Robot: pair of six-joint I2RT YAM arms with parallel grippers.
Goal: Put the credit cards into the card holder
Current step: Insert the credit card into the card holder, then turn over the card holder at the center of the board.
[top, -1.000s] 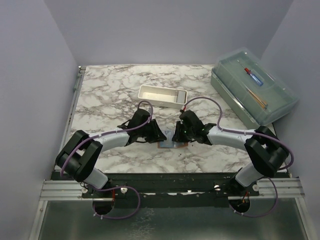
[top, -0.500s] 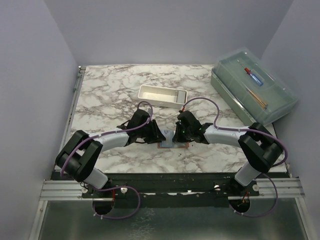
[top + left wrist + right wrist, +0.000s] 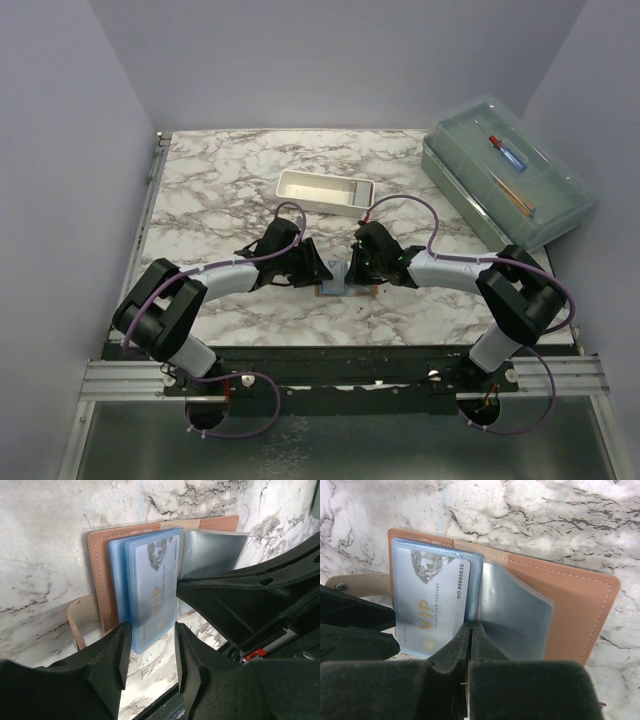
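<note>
The card holder [image 3: 337,289] lies open on the marble between both grippers, tan leather [image 3: 99,575] outside, blue-grey clear sleeves inside. A pale credit card [image 3: 152,587] printed VIP sits in the left sleeve, also plain in the right wrist view [image 3: 432,600]. My left gripper [image 3: 151,635] is open, its fingers either side of the card's near edge, not touching it. My right gripper [image 3: 471,626] is shut, tips at the fold between the sleeves. The right sleeve [image 3: 515,610] bulges upward beside it. Whether a sleeve leaf is pinched does not show.
A white tray [image 3: 325,190] stands behind the arms. At the back right is a large clear lidded box [image 3: 508,180]. The holder's snap strap [image 3: 342,586] sticks out to the left. The table's front edge lies close below the holder.
The right gripper closed and shifted slightly left onto the holder. The left jaws spread wider around the card's edge.
</note>
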